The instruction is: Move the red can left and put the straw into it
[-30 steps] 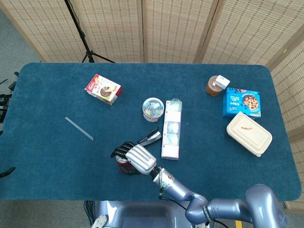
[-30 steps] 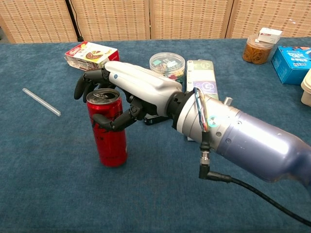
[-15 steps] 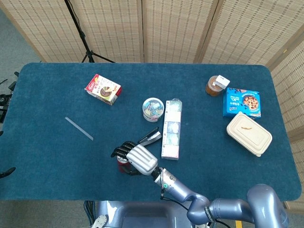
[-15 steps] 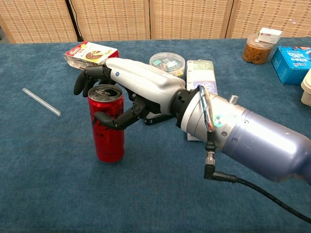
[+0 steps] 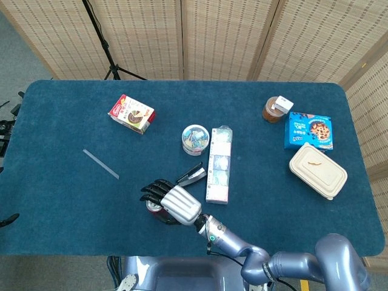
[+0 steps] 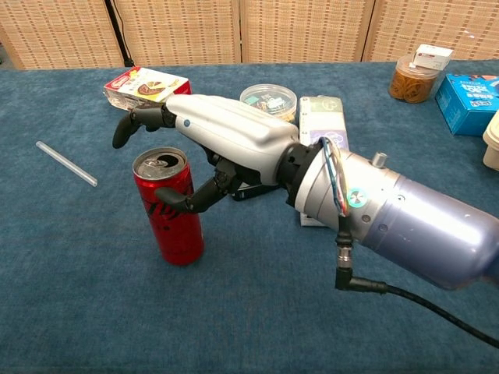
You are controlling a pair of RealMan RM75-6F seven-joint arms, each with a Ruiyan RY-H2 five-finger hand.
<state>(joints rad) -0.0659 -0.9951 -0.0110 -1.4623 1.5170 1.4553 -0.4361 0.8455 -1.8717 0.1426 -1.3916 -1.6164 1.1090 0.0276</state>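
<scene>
Standing upright on the blue table (image 5: 54, 121), the red can (image 6: 168, 207) sits near the front edge, left of centre, its opened top facing up. Over it reaches the right hand (image 6: 204, 136), coming in from the right with the palm above and behind the can's rim. Its fingers (image 6: 139, 121) are spread and lifted clear, arching past the can's far side without touching it, while the thumb (image 6: 189, 199) curls low against the can's right side just below the rim; whether it touches cannot be told. Nothing is grasped, and the hand is released. In the head view the hand (image 5: 174, 204) hides most of the can (image 5: 154, 207). Off to the left, well apart from the can, lies the straw (image 6: 66, 163) flat on the table. Only the left hand's fingertips show, at the left edge of the head view
</scene>
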